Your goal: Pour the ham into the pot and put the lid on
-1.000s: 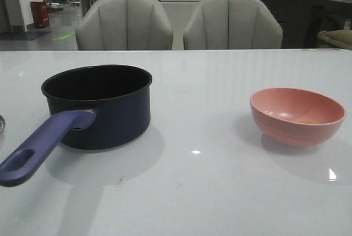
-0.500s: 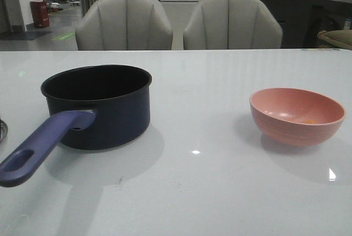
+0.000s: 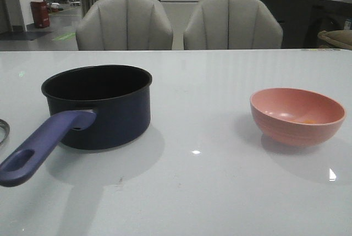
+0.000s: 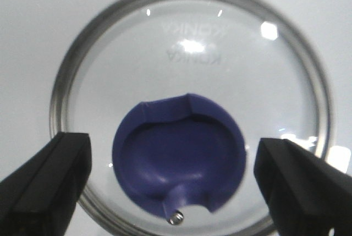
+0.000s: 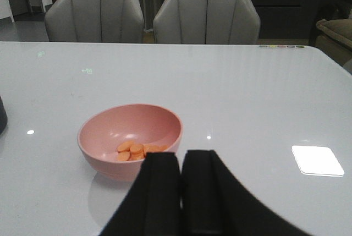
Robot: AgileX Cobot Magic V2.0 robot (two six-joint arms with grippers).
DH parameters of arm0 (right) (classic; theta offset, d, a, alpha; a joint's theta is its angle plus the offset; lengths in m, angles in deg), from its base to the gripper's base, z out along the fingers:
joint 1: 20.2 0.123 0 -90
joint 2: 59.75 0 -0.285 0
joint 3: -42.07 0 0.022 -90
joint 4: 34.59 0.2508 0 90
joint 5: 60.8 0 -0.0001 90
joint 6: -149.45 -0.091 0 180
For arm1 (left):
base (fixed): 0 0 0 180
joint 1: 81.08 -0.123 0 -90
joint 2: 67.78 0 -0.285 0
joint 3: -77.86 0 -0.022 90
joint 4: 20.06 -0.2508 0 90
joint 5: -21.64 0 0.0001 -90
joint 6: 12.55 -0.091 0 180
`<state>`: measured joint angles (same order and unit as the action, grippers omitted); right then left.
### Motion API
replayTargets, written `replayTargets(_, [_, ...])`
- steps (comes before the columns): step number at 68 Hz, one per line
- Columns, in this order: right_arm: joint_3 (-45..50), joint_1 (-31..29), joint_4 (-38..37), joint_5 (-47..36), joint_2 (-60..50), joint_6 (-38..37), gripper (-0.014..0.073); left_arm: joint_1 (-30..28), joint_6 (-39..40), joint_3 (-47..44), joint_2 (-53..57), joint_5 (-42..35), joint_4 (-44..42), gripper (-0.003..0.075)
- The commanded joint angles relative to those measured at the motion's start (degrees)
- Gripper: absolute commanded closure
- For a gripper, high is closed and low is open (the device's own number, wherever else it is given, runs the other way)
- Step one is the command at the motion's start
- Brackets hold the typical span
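Two claws: left claw (image 4: 176,181) spread wide over lid (image 4: 190,54); right claw (image 5: 180,192) clenched empty near pink bowl (image 5: 110,131).

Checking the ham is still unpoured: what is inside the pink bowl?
The right wrist view shows a small pile of orange ham slices on the floor of the pink bowl. The near wall hides part of the floor, so any pieces there cannot be seen.

Two grey padded chairs (image 3: 179,22) stand behind the glossy white table (image 3: 209,192).
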<state>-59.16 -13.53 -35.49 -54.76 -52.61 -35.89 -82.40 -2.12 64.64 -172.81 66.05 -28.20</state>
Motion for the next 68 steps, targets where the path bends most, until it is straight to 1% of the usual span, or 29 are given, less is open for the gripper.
replayTargets(1, [-0.3, 0.1, 0.0, -4.8, -1.1, 0.0, 0.0445, 0.1, -1.8, 0.5, 7.3, -1.5, 3.3, 0.0082])
replayTargets(6, [-0.3, 0.1, 0.0, -4.8, -1.1, 0.0, 0.0445, 0.1, -4.1, -0.9, 11.4, -2.9, 6.0, 0.0082])
replayTargets(15, [-0.3, 0.1, 0.0, -4.8, -1.1, 0.0, 0.0445, 0.1, -4.3, -4.3, 18.3, -5.8, 8.1, 0.0082])
replayTargets(24, [-0.3, 0.1, 0.0, -4.8, -1.1, 0.0, 0.0445, 0.1, -4.3, -8.6, 26.1, -10.9, 12.5, 0.0082])
replayTargets(38, [-0.3, 0.1, 0.0, -4.8, -1.1, 0.0, 0.0445, 0.1, -4.3, -14.3, 37.5, -18.6, 15.6, 0.0082])
replayTargets(39, [-0.3, 0.1, 0.0, -4.8, -1.1, 0.0, 0.0445, 0.1, -4.3, -15.1, 39.8, -20.0, 15.7, 0.0082])
replayTargets(42, [-0.3, 0.1, 0.0, -4.8, -1.1, 0.0, 0.0445, 0.3, -4.3, -15.9, 41.6, -20.8, 15.9, 0.0082])
replayTargets(54, [-0.3, 0.1, 0.0, -4.8, -1.1, 0.0, 0.0445, 4.3, -4.3, -22.7, 54.4, -25.6, 15.6, 0.0082])
replayTargets(68, [-0.3, 0.1, 0.0, -4.8, -1.1, 0.0, 0.0445, 8.7, -4.3, -30.8, 66.4, -25.8, 15.0, 0.0082])
